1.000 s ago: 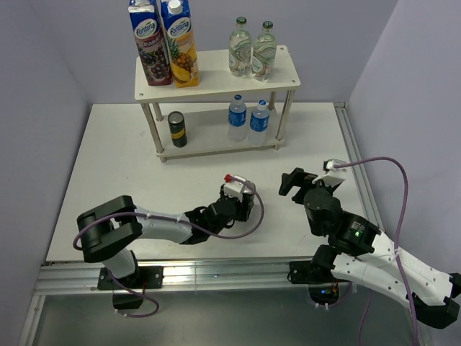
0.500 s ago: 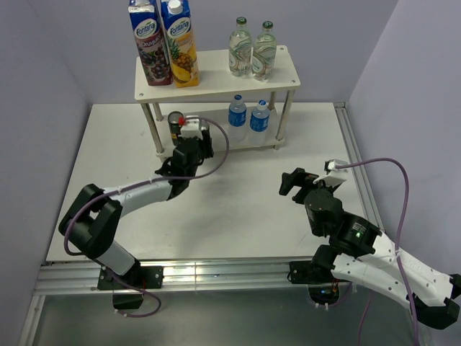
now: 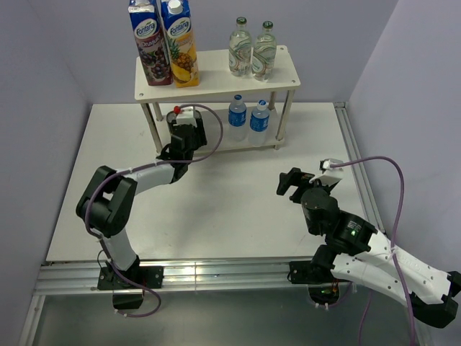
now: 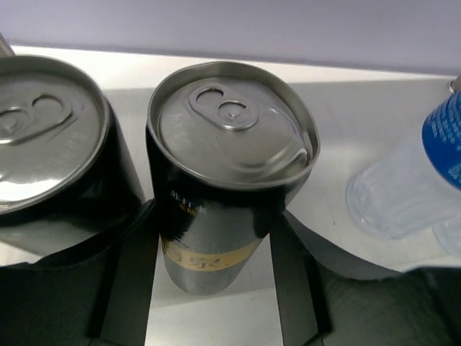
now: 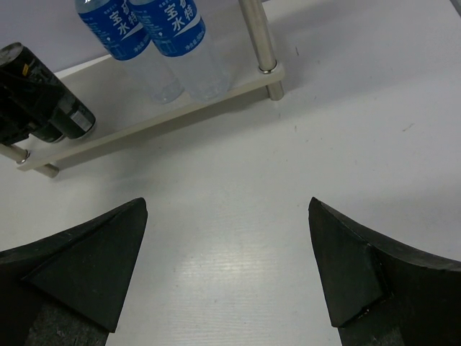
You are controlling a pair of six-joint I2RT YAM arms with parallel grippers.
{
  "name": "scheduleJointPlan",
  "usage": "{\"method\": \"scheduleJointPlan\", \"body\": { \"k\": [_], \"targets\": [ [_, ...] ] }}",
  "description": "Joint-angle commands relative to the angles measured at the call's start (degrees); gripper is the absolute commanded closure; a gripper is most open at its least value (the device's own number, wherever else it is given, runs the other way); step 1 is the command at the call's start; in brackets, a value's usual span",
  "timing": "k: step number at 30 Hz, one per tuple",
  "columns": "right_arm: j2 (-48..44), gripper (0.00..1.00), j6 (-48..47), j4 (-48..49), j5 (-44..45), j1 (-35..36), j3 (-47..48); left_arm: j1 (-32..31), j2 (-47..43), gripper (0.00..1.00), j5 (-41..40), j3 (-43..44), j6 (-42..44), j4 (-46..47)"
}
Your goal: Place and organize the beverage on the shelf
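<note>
My left gripper [image 4: 215,216] is shut on a dark silver-topped can [image 4: 230,166], one finger on each side of it. That can is upright over the lower board of the cream shelf [image 3: 216,85], close beside a second can [image 4: 50,144] on its left. In the top view the left gripper [image 3: 184,133] hides most of both cans. Two blue-capped water bottles [image 3: 237,117] [image 3: 259,120] stand to the right on the same board. Two green-capped bottles [image 3: 240,47] [image 3: 264,49] stand on the top board. My right gripper [image 3: 292,184] [image 5: 227,209] hangs open over bare table, holding nothing.
Two tall Fontana juice cartons [image 3: 151,43] [image 3: 180,43] stand at the left of the top board. A thin shelf leg [image 5: 259,36] rises right of the water bottles [image 5: 176,29]. Grey walls close in the table at the back and both sides.
The left arm has swung from the table's middle up to the shelf's lower tier, carrying the can to beside the one standing there. The right arm has barely shifted.
</note>
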Motion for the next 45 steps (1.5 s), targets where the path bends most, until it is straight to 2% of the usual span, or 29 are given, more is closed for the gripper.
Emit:
{"method": "scheduleJointPlan", "body": {
  "k": [1,9,12,13,15,16,17,19,22,30,45],
  "targets": [
    [0.4,0.0,-0.08,1.94,1.15,0.32,-0.55,0.2,-0.1,1.0,0.32,2.13,0.26,9.57],
    [0.58,0.0,0.01,1.85,0.89,0.32,-0.55,0.38,2.1,1.0,-0.29,1.42,-0.09,11.33],
    [0.67,0.0,0.1,1.67,0.89,0.23,-0.55,0.38,2.28,0.84,-0.29,1.25,-0.27,11.24],
    [0.49,0.0,0.1,1.67,0.98,0.23,-0.55,0.38,2.37,0.68,-0.12,1.07,-0.27,11.07],
    [0.49,0.0,0.19,1.59,0.89,0.32,-0.46,0.29,2.54,0.5,-0.03,1.16,-0.18,10.63],
    [0.41,0.0,0.27,1.5,0.98,0.23,-0.46,0.21,2.37,0.35,-0.2,0.9,-0.35,10.45],
    [0.32,0.0,0.28,1.41,0.98,0.32,-0.38,0.2,2.28,0.27,-0.03,0.72,-0.36,10.36],
    [0.32,0.0,0.36,1.32,1.07,0.32,-0.38,0.29,1.75,0.16,0.06,0.02,-0.36,10.45],
    [0.14,0.0,0.54,1.23,1.15,0.32,-0.46,0.12,0.7,0.07,-0.11,-1.12,-0.88,10.19],
    [-0.74,0.0,1.15,0.8,1.24,0.32,-0.73,-1.38,-1.67,0.06,-0.99,-4.81,-1.41,10.1],
    [-3.02,0.0,3.44,-1.58,0.36,0.32,-0.82,-5.24,-11.68,0.07,-7.58,-15.18,-3.96,8.78]
  ]
}}
